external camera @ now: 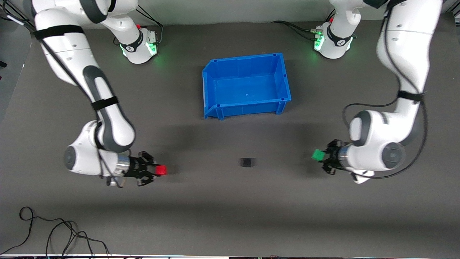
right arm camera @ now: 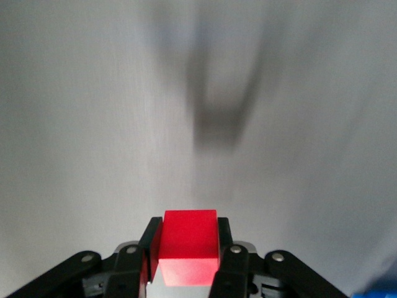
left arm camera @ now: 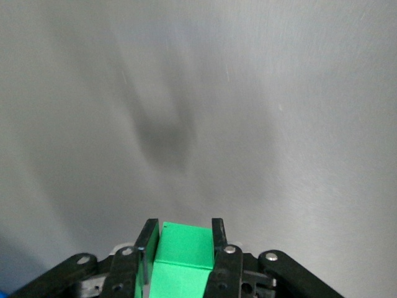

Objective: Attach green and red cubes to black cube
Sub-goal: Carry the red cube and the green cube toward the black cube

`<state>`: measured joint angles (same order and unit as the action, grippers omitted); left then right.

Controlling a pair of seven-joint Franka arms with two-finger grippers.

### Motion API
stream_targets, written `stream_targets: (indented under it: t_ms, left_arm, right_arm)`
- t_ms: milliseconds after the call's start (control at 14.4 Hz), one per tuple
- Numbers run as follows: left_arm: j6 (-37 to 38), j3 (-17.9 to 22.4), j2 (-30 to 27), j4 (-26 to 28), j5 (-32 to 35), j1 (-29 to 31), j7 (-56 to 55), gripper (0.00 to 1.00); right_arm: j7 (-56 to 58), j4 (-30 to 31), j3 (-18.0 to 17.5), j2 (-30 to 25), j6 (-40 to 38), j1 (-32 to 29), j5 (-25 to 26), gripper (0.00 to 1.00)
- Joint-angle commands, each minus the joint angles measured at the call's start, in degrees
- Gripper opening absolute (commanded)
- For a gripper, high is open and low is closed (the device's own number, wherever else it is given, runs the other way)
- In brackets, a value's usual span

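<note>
The black cube (external camera: 247,162) lies on the grey mat, nearer to the front camera than the blue bin. My left gripper (external camera: 321,156) is shut on the green cube (external camera: 318,155) and holds it above the mat toward the left arm's end. The green cube shows between the left fingers in the left wrist view (left arm camera: 183,248). My right gripper (external camera: 158,170) is shut on the red cube (external camera: 161,170) above the mat toward the right arm's end. The red cube shows between the right fingers in the right wrist view (right arm camera: 188,243). Both cubes point toward the black cube.
The blue bin (external camera: 215,72) stands open and empty in the middle of the table, nearer the robots' bases. A loose black cable (external camera: 54,233) lies at the table's front edge toward the right arm's end.
</note>
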<state>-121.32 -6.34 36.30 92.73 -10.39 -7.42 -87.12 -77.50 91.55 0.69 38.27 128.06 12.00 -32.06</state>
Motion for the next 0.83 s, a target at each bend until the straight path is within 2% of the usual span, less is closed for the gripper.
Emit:
stream_targets:
  t_ms: [0,139,347,556,764]
  left_arm:
    - [-4.9,1.1,6.2,-5.5,2.7,-5.6,-17.5,0.01]
    - [-5.0,1.0,6.5,-5.3,3.5,-6.7,-21.1,0.01]
    - [-6.3,0.9,7.4,-5.5,3.9,-9.8,-32.3,0.01]
    - [-7.7,0.8,7.6,-5.5,3.3,-12.4,-34.4,0.0]
    - [-12.4,0.6,7.9,-5.1,3.0,-14.0,-36.1,0.0]
  right_arm:
    - [-5.7,-2.9,0.7,1.5,1.4,4.6,-3.2,0.27]
    - [-9.8,-3.5,0.7,2.4,5.6,9.0,-3.6,0.27]
    - [-13.2,-5.8,0.7,5.1,9.2,14.1,-3.6,0.27]
    - [-15.0,-8.0,0.7,7.4,10.5,17.5,-3.7,0.27]
    - [-15.0,-9.0,0.6,9.6,11.9,19.4,-4.8,0.28]
